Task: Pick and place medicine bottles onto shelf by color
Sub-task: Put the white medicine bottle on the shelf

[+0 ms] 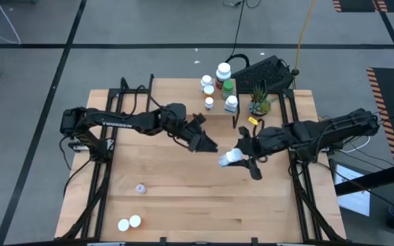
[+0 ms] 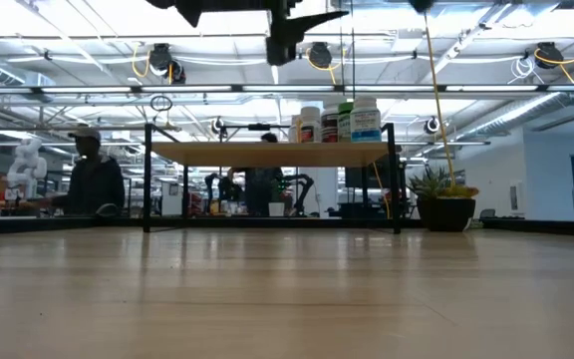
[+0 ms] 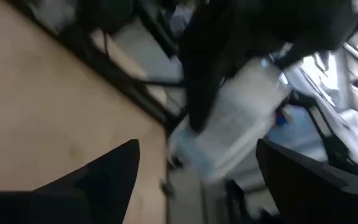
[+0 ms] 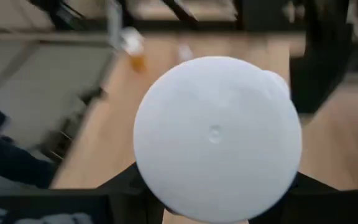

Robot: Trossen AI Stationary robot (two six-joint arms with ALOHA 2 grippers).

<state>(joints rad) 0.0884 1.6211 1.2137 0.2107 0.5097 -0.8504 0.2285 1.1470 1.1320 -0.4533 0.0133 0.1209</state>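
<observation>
Bottle (image 1: pixel 232 158) in my right tool (image 1: pixel 241 156) is pale, whitish and lying sideways, held above the middle of the tabletop (image 1: pixel 183 198). The right wrist view fills with its round white end (image 4: pixel 216 137), a small dimple at the centre, and the dark fingers (image 4: pixel 123 183) press in on either side of it, so I read that tool as clamped on the bottle.

My left tool (image 1: pixel 204 140) hangs over the tabletop just left of the right one, its two dark fingers (image 3: pixel 110 180) spread wide with nothing between them. The left wrist view looks across at the held bottle (image 3: pixel 241 118), opaque and pale, gripped by the other arm.

From above I see the shelf (image 1: pixel 176 92) at the far edge of the tabletop, carrying a cluster of bottles at its right end: several white-capped ones (image 1: pixel 223 70) and a green one (image 1: pixel 228 87). The low view shows what the overhead cannot: those bottles (image 2: pixel 337 123) standing upright in a row on the shelf board (image 2: pixel 267 153), with a plant (image 2: pixel 441 199) beside the shelf's right leg.

The overhead view shows the strays near the front left of the tabletop: one small bottle (image 1: pixel 140 188) alone, and two white-capped ones (image 1: pixel 129 223) touching each other closer to the edge.
</observation>
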